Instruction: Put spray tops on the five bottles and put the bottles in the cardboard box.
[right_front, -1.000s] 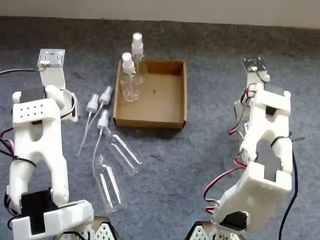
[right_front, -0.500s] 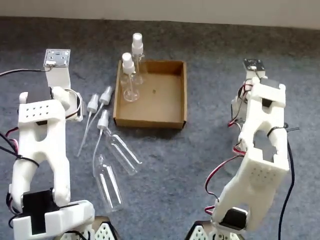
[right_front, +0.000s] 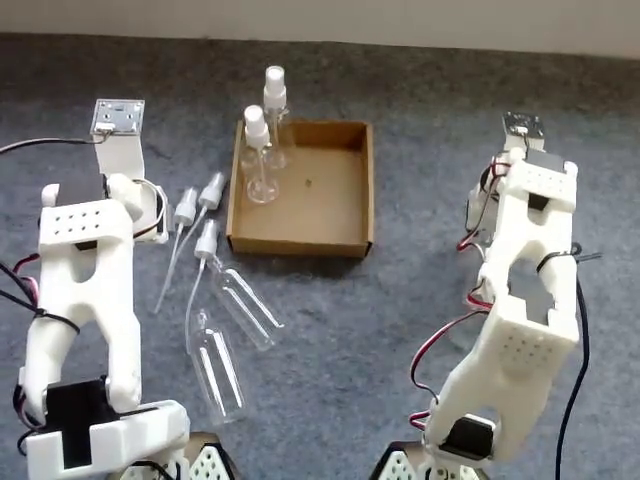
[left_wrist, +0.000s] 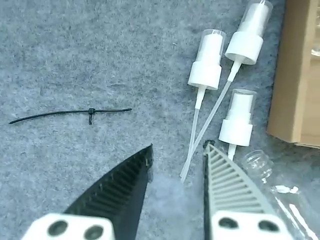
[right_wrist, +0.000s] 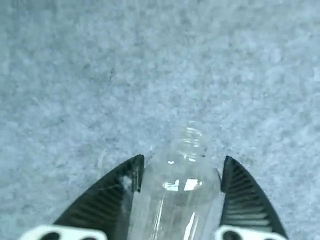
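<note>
ok, left gripper (left_wrist: 178, 146) hangs released w/ nothing in it, low over the grey tabletop (left_wrist: 75, 50). its tips sit right by the tube ends of three loose spray tops (left_wrist: 206, 60), which lie just beside the cardboard box (right_front: 300, 243). right gripper (right_wrist: 182, 160) is closing around a clear uncapped bottle (right_wrist: 182, 195), neck poking out past the tips, over the tabletop and well apart from the box on its other side. i see two capped bottles (right_front: 258, 160) standing upright at the box's back-left corner, inside it as far as i can tell. two more open bottles (right_front: 250, 305) lie flat on the tabletop in front of the box's left corner, near the tops. a black cable tie (left_wrist: 70, 114) lies near the left gripper.
</note>
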